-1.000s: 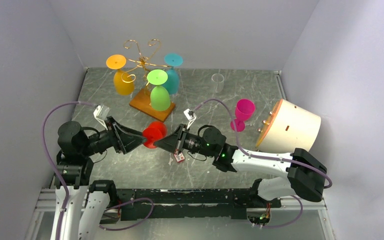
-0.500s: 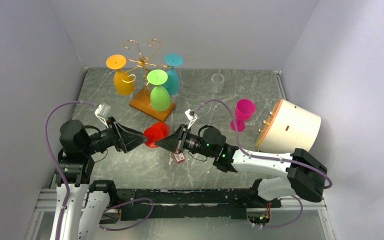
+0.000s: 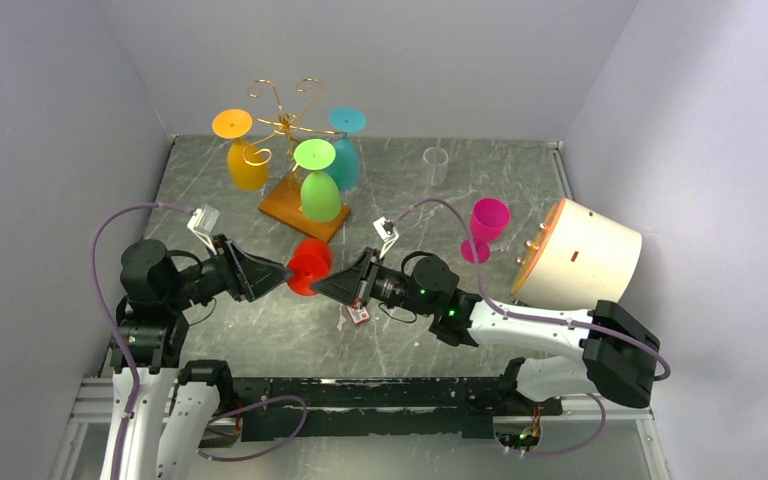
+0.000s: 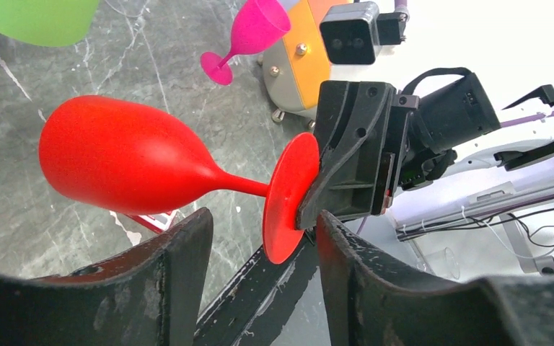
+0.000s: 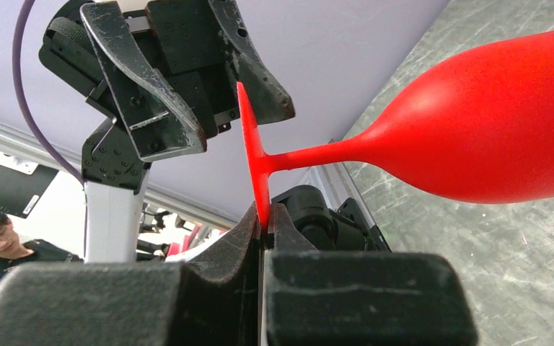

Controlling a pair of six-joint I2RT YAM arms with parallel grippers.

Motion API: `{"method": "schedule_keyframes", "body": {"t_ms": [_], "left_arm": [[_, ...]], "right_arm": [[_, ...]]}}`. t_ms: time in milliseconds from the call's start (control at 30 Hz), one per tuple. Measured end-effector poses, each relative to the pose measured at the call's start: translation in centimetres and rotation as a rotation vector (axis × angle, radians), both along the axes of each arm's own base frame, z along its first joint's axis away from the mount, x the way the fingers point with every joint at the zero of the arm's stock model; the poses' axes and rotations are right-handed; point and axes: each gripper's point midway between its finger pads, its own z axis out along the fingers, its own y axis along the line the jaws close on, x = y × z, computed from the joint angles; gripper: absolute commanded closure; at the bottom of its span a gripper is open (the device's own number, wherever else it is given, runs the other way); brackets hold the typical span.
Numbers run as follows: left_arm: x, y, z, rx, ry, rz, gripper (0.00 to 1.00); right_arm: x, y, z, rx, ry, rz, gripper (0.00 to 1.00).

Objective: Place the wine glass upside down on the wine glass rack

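Right fingers (image 5: 225, 249) pinching red wine glass (image 4: 122, 162) foot; left fingers (image 4: 167, 277) parted, near that foot, gripping nothing

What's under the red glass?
The grey marble table, since the right gripper holds the red glass up by its foot. A small red-and-white tag lies there too; the glass covers part of it, so I can't tell what it is.

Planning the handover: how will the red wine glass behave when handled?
Probably light and stiff: the red wine glass looks like opaque plastic and hangs tilted, pinched by the right tool at its foot rim alone. That pinch may pivot if bumped.
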Motion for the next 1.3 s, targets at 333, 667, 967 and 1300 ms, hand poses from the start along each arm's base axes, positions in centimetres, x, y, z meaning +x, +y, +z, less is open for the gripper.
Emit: {"method": "schedule_keyframes", "body": {"t_ms": [333, 667, 967, 1300], "left_arm": [[-0.5, -0.4, 0.3, -0.032, 0.017, -0.035, 0.68], [0.0, -0.5, -0.4, -0.043, 0.056, -0.045, 0.93], [0.3, -0.5, -0.7, -0.043, 0.076, -0.04, 0.93], [2.3, 0.3, 0.1, -0.028, 0.096, 0.058, 0.93]], "right_arm": [[-0.3, 0.8, -1.2, -0.012, 0.029, 0.038, 1.0], [-0.6, 1.1, -0.8, 0.004, 0.03, 0.061, 0.95], [-0.4, 1.0, -0.7, 0.003, 0.029, 0.048, 0.45], [-0.2, -2.1, 2.6, 0.029, -0.067, -0.044, 0.0]]}}
